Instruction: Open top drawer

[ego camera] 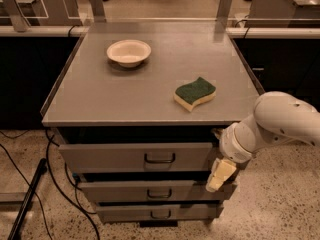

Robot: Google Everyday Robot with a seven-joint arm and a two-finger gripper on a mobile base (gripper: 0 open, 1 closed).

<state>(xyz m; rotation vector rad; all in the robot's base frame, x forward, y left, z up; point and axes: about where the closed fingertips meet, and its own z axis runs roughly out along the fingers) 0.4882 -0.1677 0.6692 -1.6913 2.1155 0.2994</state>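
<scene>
The top drawer (110,157) is the widest, tallest grey metal front, just under the cabinet top, with a small dark wire handle (159,158) at its centre. It looks slightly pulled out. Two narrower drawer fronts (120,190) sit below it with like handles. My gripper (220,176) hangs from the white arm (280,124) at the right end of the drawers, low beside the top drawer's right edge, well right of the handle. It holds nothing that shows.
A white bowl (129,52) and a green-and-yellow sponge (195,93) lie on the grey cabinet top (100,99). Black cables (55,184) trail on the speckled floor to the left. Dark counters stand behind.
</scene>
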